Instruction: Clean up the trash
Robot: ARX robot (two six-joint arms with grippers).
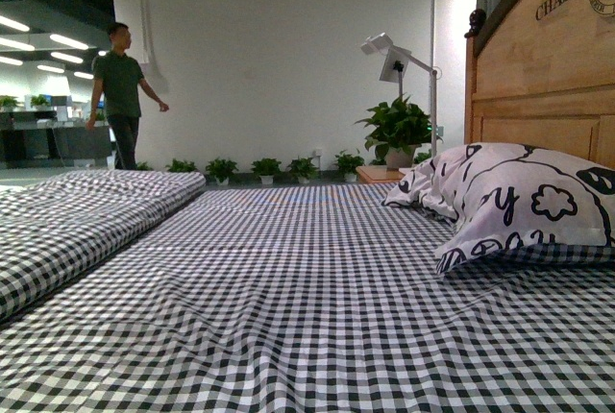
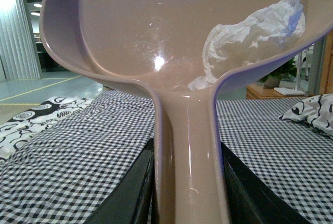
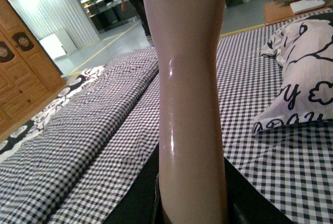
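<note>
On the far left of the front view a man (image 1: 120,91) in a dark green shirt stands on the floor beyond the bed. In front of him a folded quilt (image 1: 67,216) in black-and-white check lies along the left side of the bed, and the matching checked sheet (image 1: 307,307) covers the rest. A row of small potted plants (image 1: 264,169) lines the base of the white wall, with a bigger plant (image 1: 396,130) and a white lamp (image 1: 399,62) further right. A white pillow (image 1: 524,202) with black cartoon prints lies at the right, against the wooden headboard (image 1: 543,67). Neither arm shows in this view.

In the left wrist view the left gripper (image 2: 187,193) is closed on the handle of a pinkish-beige dustpan (image 2: 130,41), its dark fingers (image 2: 130,193) pressed to either side of the handle. The pan is held up above the checked sheet. The trash (image 2: 250,34), a crumpled white paper wad, lies inside the pan, against its side wall near where the handle begins. Nothing else is in the pan.

In the right wrist view the right gripper (image 3: 190,203) is clamped on a pale pinkish handle (image 3: 190,78) that rises upright out of its dark jaws. What is at the handle's upper end is out of frame, so I cannot tell what tool it is. The quilt, sheet and pillow lie beyond it.
</note>
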